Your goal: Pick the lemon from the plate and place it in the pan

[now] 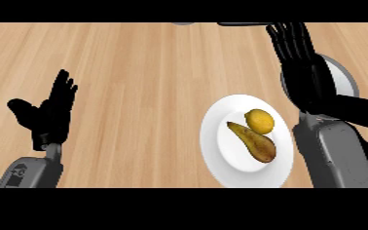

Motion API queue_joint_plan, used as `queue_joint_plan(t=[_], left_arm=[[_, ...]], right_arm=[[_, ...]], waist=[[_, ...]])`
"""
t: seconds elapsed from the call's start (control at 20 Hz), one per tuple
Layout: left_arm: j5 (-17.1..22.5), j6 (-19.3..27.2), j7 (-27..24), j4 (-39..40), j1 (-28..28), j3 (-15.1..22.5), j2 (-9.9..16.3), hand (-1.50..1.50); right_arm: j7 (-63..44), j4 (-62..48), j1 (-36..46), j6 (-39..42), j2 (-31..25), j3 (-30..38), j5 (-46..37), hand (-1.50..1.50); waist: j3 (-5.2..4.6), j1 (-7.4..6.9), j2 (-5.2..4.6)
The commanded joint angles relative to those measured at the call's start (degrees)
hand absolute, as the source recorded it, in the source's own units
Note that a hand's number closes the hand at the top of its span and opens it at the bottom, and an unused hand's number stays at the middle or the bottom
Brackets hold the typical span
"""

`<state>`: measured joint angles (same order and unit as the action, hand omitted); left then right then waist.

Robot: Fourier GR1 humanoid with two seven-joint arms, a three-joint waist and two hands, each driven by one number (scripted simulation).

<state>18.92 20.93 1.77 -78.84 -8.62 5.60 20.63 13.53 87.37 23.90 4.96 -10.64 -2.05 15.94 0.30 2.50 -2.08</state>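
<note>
Surface: you're looking steeply down at a light wooden plank counter, grain running up and down the view. Nothing of the room shows beyond the countertop.

Plate: round white plate sits low and right of centre on the counter, looking a bit taller than wide from this angle.

Lemon: the small yellow oval lemon is on the plate, in its upper right part. Its long axis runs roughly up and down in your view, with a slight lean; which end is the stem end I honestly can't tell.

Neighbour on the plate: a brownish-yellow pear-shaped fruit lies diagonally, narrow end toward upper left, fat end toward lower right. It's touching or just about touching the lemon's lower left side.

Pan: a grey round pan with a pale inside peeks out at the right edge, mostly hidden behind your right arm. It's near the plate, up and to the right of it.

Right hand: black right hand is above the plate's upper right rim, over the pan, fingers straight and pointing up the view, holding nothing. It's apart from the lemon.

Left hand: black left hand rests at the left side, fingers straight up, thumb splayed out, nothing in it.
</note>
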Motion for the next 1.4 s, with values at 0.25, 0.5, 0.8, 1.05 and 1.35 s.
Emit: queue_joint_plan(t=[0.25, 0.5, 0.8, 1.05, 1.35], left_arm=[[-3.7, -6.8, -6.4, -6.6, -5.2, 8.4, -2.3, 0.0], [-4.8, -7.8, -10.3, -6.6, -1.6, 13.3, -6.8, 0.0], [-4.5, -9.3, -9.1, -8.2, -0.8, 14.1, -6.0, 0.0], [-5.7, -8.3, -10.9, -7.6, 0.6, 14.9, -7.3, 0.0], [-6.0, -9.0, -11.4, -8.6, 2.4, 15.9, -7.1, 0.0]], right_arm=[[-1.0, -8.5, 0.8, 33.3, -1.3, -6.4, 19.9, 1.5], [3.9, -25.4, -1.5, 49.0, -17.1, 0.5, 17.2, -1.5], [14.0, -30.0, 1.0, 57.5, -24.2, 3.6, 8.2, -1.5], [14.4, -27.9, 5.3, 57.9, -26.9, 1.3, 3.0, -1.5], [17.4, -21.6, 6.6, 54.9, -27.8, -5.7, -7.8, -1.5]], waist=[[0.34, -5.32, 0.43], [0.09, -5.34, 0.03], [0.26, -5.94, 0.51], [0.2, -6.79, 0.55], [0.14, -6.62, 0.91]])
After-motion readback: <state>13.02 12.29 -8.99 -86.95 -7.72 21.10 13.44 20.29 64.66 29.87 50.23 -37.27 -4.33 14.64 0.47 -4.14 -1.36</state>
